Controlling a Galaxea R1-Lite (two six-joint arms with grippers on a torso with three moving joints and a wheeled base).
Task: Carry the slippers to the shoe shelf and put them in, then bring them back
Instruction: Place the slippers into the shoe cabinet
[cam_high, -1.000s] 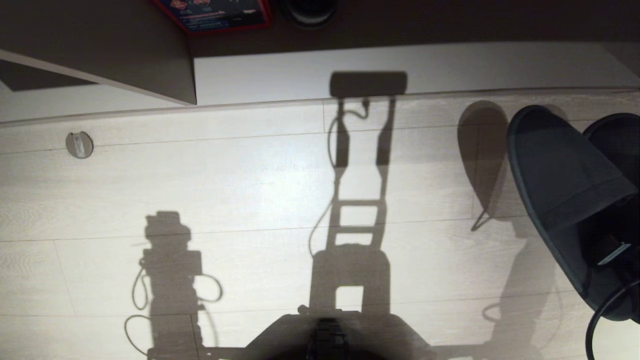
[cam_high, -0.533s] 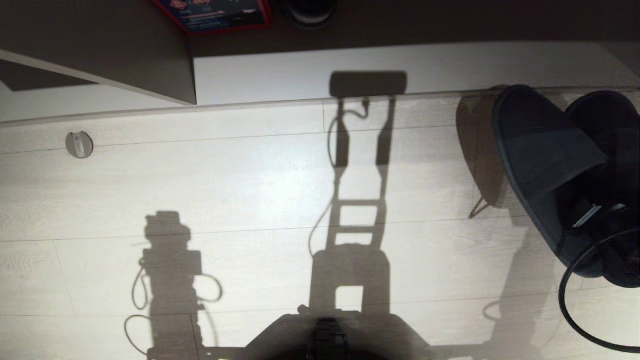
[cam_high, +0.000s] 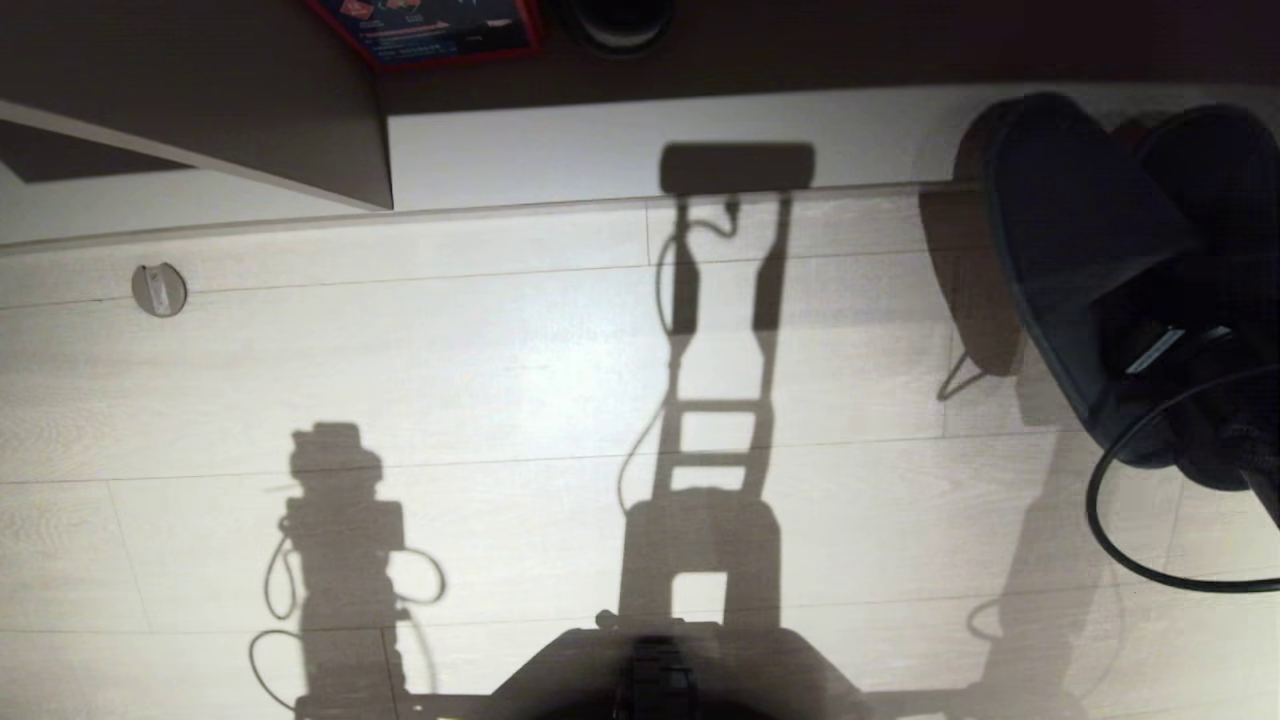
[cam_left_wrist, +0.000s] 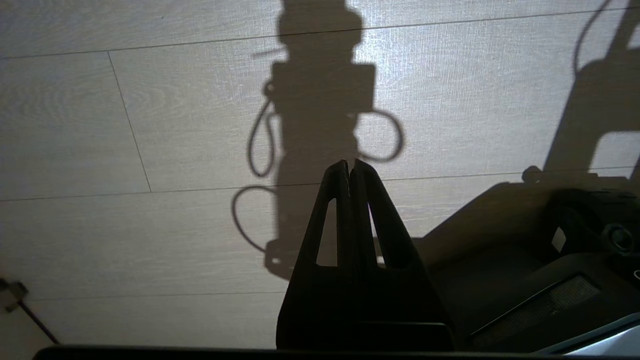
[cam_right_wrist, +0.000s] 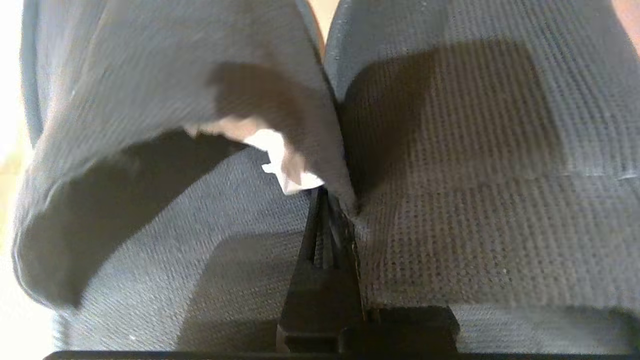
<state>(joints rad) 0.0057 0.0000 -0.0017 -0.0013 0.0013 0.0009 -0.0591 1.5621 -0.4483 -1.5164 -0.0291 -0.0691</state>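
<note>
A pale wood-plank floor (cam_high: 480, 380) lay under the robot, crossed by the machine's own long shadows, with the shoe shelf (cam_high: 620, 140) along its far edge showing a pale base board and a taupe divider panel. At the right of the head view the right claw (cam_right_wrist: 327, 200) was clamped tight where the inner edges of the slippers (cam_high: 1080, 250) met, holding the pair side by side in the air, toes over the shelf's front edge. The left claw (cam_left_wrist: 349, 167) hung over bare floor, its jaws pressed together on nothing.
</note>
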